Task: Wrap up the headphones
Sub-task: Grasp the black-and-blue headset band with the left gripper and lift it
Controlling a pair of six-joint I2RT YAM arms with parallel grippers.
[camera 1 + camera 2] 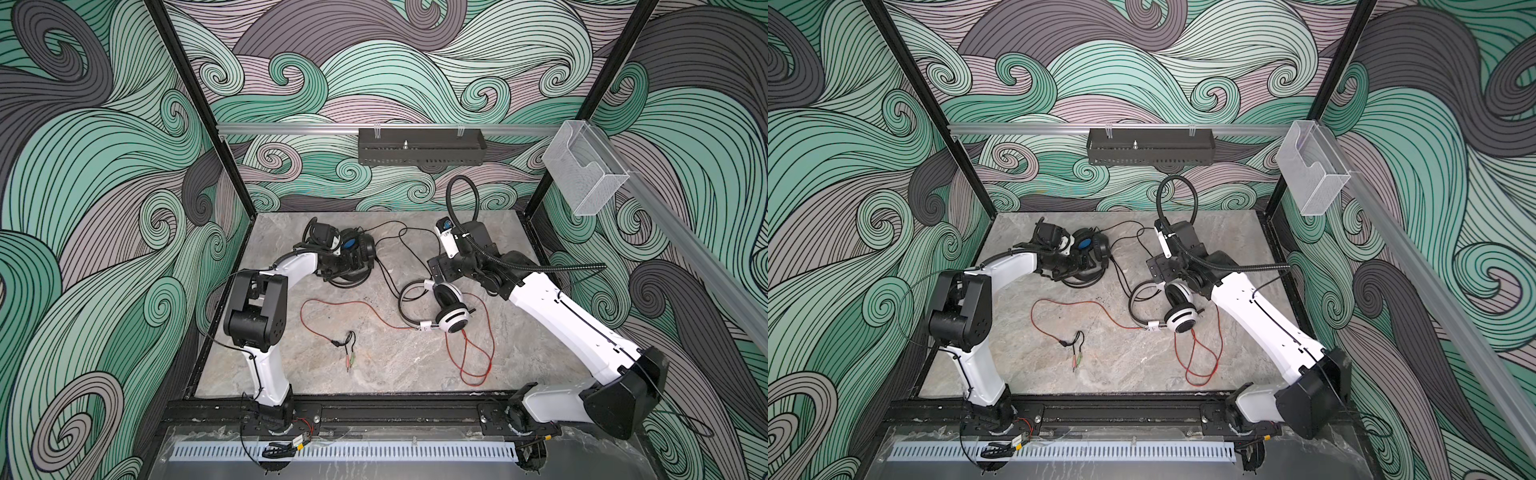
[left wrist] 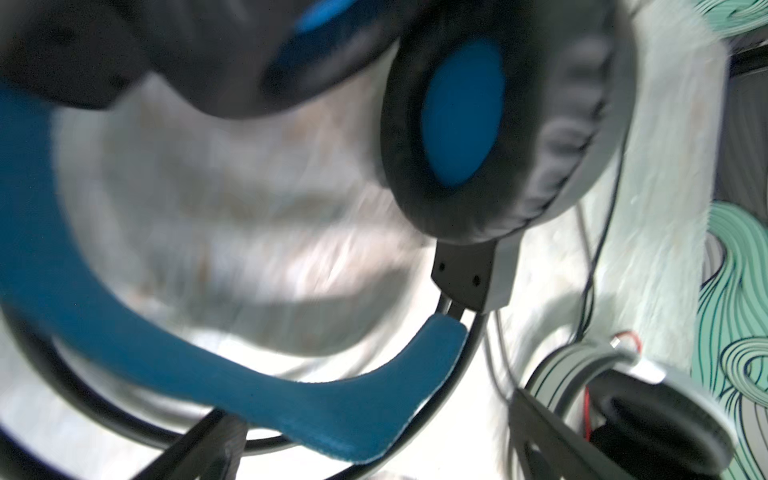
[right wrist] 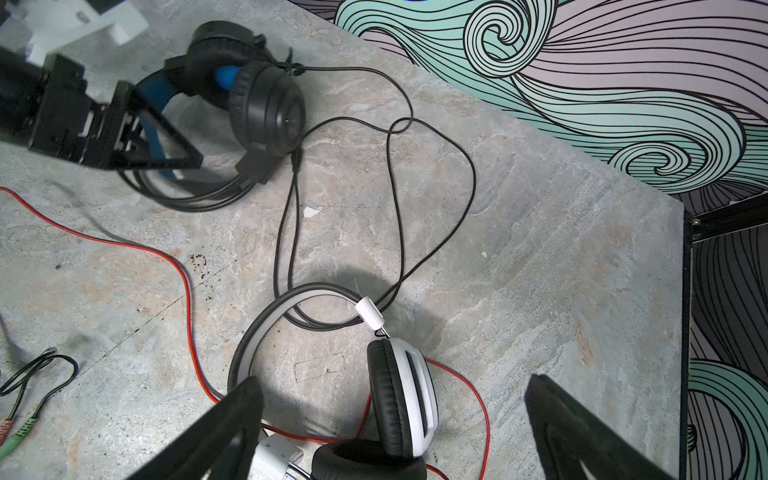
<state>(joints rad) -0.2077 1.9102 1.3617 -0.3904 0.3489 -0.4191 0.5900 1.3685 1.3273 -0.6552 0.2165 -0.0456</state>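
In both top views the black headphones (image 1: 362, 248) (image 1: 1097, 248) with blue lining lie at the back left of the table. My left gripper (image 1: 351, 266) (image 1: 1081, 264) (image 2: 374, 432) is open and straddles their blue headband (image 2: 257, 374) without closing on it. Their black cable (image 1: 399, 249) (image 3: 432, 174) loops toward the white headphones (image 1: 451, 309) (image 1: 1177, 309) (image 3: 409, 399), which have black cushions and lie right of centre. My right gripper (image 1: 440, 270) (image 1: 1160, 268) (image 3: 392, 380) hovers open well above them, holding nothing. Their red cable (image 1: 469, 357) (image 3: 187, 291) trails over the table.
A short black split lead with pink and green plugs (image 1: 347, 355) (image 3: 25, 419) lies near the front middle. A black metal tray (image 1: 419, 151) hangs on the back rail. A clear plastic box (image 1: 582, 174) hangs on the right rail. Patterned walls enclose the marble table (image 1: 415, 374).
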